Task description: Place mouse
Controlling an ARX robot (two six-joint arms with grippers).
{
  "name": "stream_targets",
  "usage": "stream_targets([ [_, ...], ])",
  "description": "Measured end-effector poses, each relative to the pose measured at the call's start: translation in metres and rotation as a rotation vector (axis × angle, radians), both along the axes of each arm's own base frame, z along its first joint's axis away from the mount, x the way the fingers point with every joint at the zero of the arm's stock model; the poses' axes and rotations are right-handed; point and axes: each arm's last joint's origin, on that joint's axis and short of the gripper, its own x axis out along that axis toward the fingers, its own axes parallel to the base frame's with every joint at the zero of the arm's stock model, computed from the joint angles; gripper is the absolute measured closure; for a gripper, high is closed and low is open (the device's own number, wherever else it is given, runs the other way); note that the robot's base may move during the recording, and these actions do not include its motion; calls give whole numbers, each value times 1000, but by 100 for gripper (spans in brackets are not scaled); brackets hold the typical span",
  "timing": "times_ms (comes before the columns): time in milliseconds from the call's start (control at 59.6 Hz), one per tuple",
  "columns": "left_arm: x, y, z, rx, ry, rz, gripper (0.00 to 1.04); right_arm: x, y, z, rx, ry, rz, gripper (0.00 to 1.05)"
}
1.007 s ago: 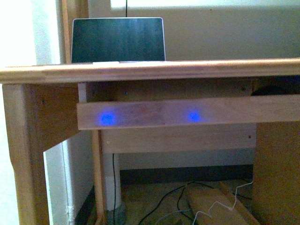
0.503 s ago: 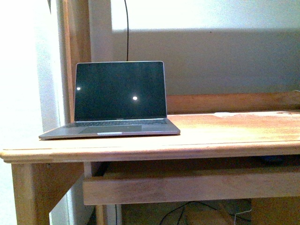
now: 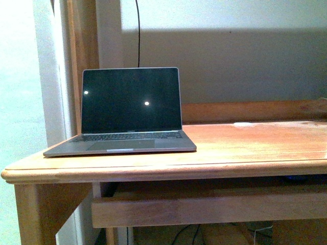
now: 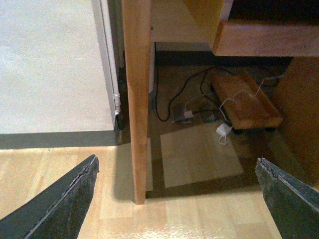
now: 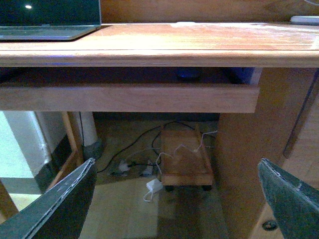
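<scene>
A small dark domed shape [image 5: 188, 73] lies in the shadowed pull-out shelf under the desktop; it looks like the mouse, though it is dim. The front view shows only a dark bluish patch [image 3: 299, 178] there. My right gripper [image 5: 176, 162] is open and empty, low in front of the desk, below that shelf. Further left, my left gripper [image 4: 175, 160] is also open and empty. It hangs above the floor beside the desk's leg [image 4: 137, 99]. Neither gripper appears in the front view.
An open laptop [image 3: 130, 109] with a dark screen sits at the left of the wooden desktop [image 3: 245, 148]. Under the desk lie cables, a white charger [image 5: 153, 186] and a low wooden dolly [image 5: 184, 154]. The shelf's front rail [image 5: 129, 97] runs below the desktop edge.
The front view has risen from level with the desk's edge to above the desktop, so the whole laptop and desktop now show. Since half a second ago it has barely shifted.
</scene>
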Motion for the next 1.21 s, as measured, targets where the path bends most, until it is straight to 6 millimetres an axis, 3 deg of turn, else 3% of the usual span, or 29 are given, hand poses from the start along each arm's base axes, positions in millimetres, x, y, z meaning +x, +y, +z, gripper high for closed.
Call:
stream_targets([
  [168,83,-15,-4,502,-238,-174,8,0,0,0,0,0,-1,7],
  [403,134,-49,-23,796,-434,-416,8,0,0,0,0,0,-1,7],
  [487,147,-59,-29,856,-465,-455,8,0,0,0,0,0,-1,7],
  [705,203,-82,-50,1013,-553,-531,8,0,0,0,0,0,-1,7],
  [906,225,-92,-61,1031,-563,-561,8,0,0,0,0,0,-1,7],
  [1074,227,-96,-68,1015,-528,-585,8,0,0,0,0,0,-1,7],
  [1208,219,-99,-67,941,-391,-615,8,0,0,0,0,0,-1,7],
])
